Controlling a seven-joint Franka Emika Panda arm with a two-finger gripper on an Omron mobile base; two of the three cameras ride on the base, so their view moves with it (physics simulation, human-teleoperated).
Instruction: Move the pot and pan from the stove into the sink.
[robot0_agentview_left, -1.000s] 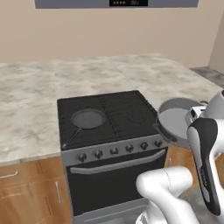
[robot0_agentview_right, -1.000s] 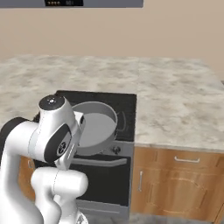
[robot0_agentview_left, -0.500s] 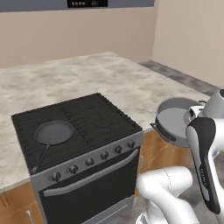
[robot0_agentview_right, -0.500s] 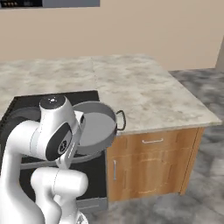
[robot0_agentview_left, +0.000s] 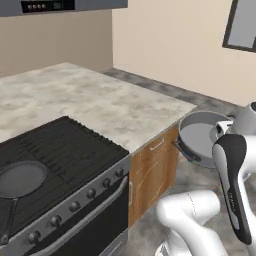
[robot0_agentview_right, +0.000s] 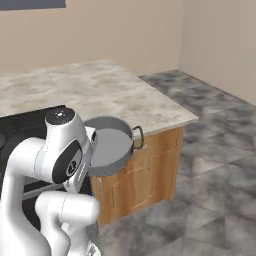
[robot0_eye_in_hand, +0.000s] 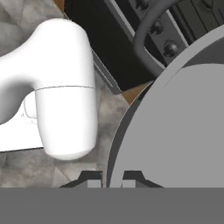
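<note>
Pincer (robot0_eye_in_hand: 111, 177) narrowed tight on the rim of the pot (robot0_agentview_left: 202, 135), carried tilted in the air past the corner of the counter (robot0_agentview_left: 115, 107), above the grey floor (robot0_agentview_right: 210, 165). Pan (robot0_agentview_left: 20, 179) resting on the stove (robot0_agentview_left: 60, 150). Rim apparently pinched between the fingertips (robot0_eye_in_hand: 92, 178), contact partly hidden.

Beige walls (robot0_agentview_left: 165, 40), grey mottled floor (robot0_agentview_right: 215, 165), marble counter (robot0_agentview_right: 100, 90) over wood cabinets (robot0_agentview_right: 145, 175).
</note>
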